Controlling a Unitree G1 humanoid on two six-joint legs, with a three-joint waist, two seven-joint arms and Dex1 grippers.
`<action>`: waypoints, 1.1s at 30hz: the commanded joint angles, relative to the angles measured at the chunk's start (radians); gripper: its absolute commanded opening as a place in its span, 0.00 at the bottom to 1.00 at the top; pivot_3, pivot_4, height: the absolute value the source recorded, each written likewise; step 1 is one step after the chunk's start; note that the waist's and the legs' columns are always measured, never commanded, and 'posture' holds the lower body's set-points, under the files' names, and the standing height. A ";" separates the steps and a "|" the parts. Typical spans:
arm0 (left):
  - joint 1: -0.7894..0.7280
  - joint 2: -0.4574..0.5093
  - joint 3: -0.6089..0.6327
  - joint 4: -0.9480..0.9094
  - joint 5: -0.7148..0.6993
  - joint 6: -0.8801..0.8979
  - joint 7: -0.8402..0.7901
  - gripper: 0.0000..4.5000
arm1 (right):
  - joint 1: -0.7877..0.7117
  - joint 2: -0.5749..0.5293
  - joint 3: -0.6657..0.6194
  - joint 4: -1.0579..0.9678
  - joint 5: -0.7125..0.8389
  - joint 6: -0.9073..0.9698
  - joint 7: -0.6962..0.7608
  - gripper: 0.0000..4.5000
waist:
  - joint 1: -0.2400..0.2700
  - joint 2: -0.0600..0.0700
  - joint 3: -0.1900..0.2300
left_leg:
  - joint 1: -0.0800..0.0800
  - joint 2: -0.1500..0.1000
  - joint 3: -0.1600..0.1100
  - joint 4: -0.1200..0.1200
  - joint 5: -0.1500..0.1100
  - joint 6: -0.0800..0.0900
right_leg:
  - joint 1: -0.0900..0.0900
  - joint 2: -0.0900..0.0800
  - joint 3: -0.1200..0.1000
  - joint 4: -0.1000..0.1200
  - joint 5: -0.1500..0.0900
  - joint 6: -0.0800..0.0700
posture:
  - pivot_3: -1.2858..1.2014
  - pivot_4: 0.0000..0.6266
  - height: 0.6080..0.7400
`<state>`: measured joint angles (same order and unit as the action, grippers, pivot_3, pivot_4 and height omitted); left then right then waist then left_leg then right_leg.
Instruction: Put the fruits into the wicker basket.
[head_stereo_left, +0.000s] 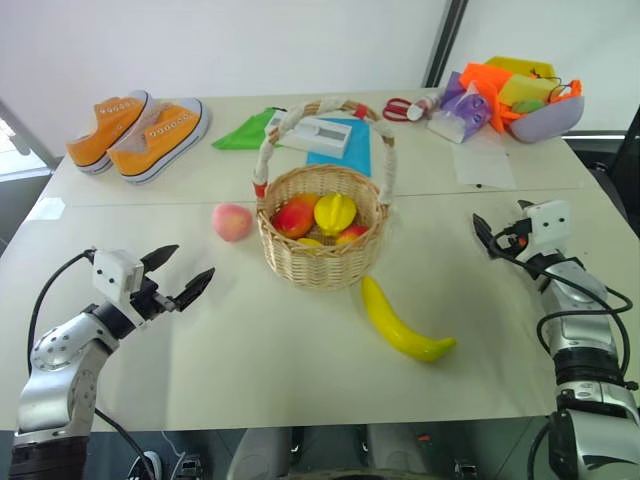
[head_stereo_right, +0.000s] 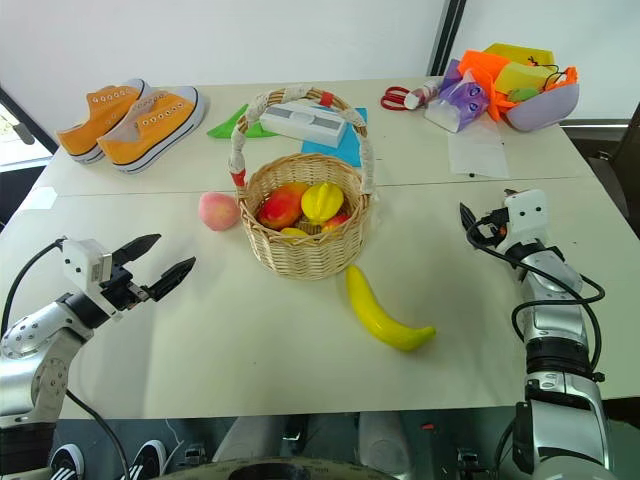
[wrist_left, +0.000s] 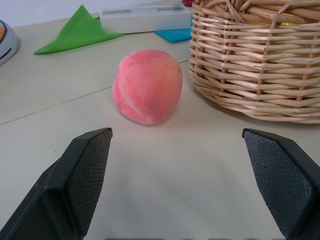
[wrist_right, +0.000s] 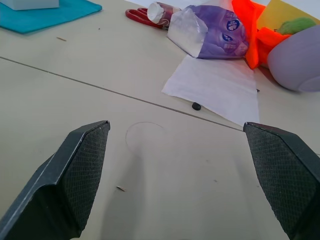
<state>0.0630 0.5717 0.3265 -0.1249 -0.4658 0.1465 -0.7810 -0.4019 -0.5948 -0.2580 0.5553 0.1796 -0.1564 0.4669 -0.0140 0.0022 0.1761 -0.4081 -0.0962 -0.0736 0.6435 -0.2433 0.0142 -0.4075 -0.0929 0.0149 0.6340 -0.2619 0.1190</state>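
On table: peach (head_stereo_left: 232, 221) beside wicker basket (head_stereo_left: 320, 240) | banana (head_stereo_left: 405, 325) outside | left tool (head_stereo_left: 183, 276), right tool (wrist_right: 180, 165) wide, empty

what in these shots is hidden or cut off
- Round tan wicker basket: its bottom is buried under the fruit inside, head views; the frame edge crops it in the left wrist view.
- Purple bowl: contents partly covered by orange cloth, head views.
- Long yellow banana: underside hidden.

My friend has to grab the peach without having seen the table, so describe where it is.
Find the wicker basket mid-table. The peach lies on the table just outside it, on the robot's left. It is small, round, fuzzy and pink-red, unlike the long yellow banana in front of the basket.
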 joint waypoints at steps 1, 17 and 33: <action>-0.020 0.002 0.001 0.005 0.021 -0.047 0.001 1.00 | -0.002 -0.013 -0.022 -0.032 0.004 -0.019 -0.008 0.99 | 0.000 0.000 0.000 | 0.000 0.000 0.000 0.000 0.000 0.000 | 0.000 0.000 0.000 0.000 0.000 0.000 | 0.52 0.24 1.00; -0.035 -0.026 -0.023 -0.001 -0.019 -0.076 -0.084 1.00 | 0.002 -0.019 -0.026 -0.046 0.010 -0.021 0.008 0.99 | 0.000 0.000 0.000 | 0.000 0.000 0.000 0.000 0.000 0.000 | 0.000 0.000 0.000 0.000 0.000 0.000 | 0.52 0.24 1.00; -0.068 -0.051 -0.032 0.028 -0.002 -0.089 -0.058 1.00 | 0.042 -0.009 -0.020 -0.132 0.032 0.001 0.031 0.99 | 0.001 0.000 0.000 | 0.000 0.000 0.000 0.000 0.000 0.000 | 0.000 0.000 0.000 0.000 0.000 0.000 | 0.52 0.24 1.00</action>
<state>0.0011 0.5195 0.2877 -0.0916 -0.4664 0.0769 -0.8444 -0.3613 -0.5952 -0.2583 0.4738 0.1923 -0.1467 0.4852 -0.0134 0.0022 0.1760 -0.4081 -0.0963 -0.0735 0.6436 -0.2433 0.0143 -0.4074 -0.0929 0.0150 0.6340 -0.2619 0.1191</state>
